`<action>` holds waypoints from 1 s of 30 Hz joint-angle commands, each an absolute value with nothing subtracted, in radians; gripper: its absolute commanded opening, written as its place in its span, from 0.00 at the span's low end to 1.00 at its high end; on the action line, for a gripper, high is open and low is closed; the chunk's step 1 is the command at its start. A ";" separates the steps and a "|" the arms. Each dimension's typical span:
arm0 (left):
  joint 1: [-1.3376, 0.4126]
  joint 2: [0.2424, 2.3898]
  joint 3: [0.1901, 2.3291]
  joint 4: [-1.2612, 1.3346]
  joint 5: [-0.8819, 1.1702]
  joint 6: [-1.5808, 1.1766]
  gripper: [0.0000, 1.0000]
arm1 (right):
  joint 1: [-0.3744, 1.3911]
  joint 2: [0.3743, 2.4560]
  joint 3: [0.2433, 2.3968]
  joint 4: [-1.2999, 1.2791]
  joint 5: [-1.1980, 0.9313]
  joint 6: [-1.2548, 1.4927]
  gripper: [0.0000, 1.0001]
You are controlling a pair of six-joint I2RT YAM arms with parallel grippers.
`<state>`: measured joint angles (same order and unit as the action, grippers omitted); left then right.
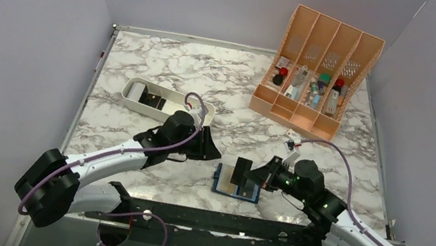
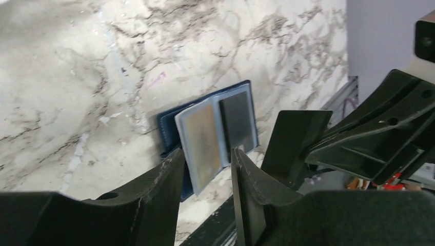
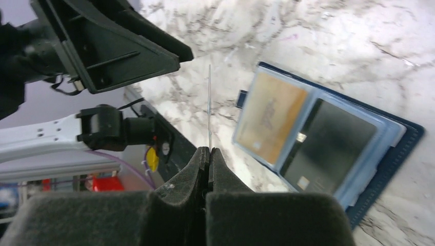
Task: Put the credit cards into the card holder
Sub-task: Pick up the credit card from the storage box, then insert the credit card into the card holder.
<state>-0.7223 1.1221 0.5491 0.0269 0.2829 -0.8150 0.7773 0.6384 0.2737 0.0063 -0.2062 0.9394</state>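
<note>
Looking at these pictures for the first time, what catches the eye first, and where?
First, the right pincer, shut on a dark card held on edge close to the open card holder near the front edge of the table. That holder already shows a tan card and a second dark card in its clear pockets, with the open left pincer nearby. At the far right stands an orange file organizer.

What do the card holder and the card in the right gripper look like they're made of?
Card holder: navy cover, matte, probably leather or imitation; inner sleeves clear glossy plastic, since cards show through them. Held card: dark, matte, likely stiff plastic, since it stands unbent though very thin.
</note>
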 commanded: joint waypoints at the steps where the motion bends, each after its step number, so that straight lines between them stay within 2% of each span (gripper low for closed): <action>1: -0.741 1.169 0.537 -0.005 0.228 -0.751 0.41 | 0.781 0.684 0.265 -0.091 -0.099 0.937 0.01; 8: -0.803 1.216 0.491 0.073 0.189 -0.785 0.43 | 0.781 0.807 0.265 -0.071 -0.071 0.946 0.01; 18: -0.845 1.294 0.445 0.162 0.190 -0.804 0.44 | 0.781 0.868 0.217 0.056 -0.102 0.987 0.01; 26: -0.884 1.336 0.428 0.221 0.171 -0.819 0.38 | 0.781 0.910 0.196 0.103 -0.091 0.997 0.01; 30: -0.890 1.342 0.416 0.229 0.156 -0.824 0.27 | 0.781 0.914 0.176 0.135 -0.097 1.000 0.01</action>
<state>-0.8799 1.3342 0.4332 0.1780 0.1932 -0.8146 0.7773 0.9051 0.2043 0.0761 -0.0990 0.9936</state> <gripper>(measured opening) 0.333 0.019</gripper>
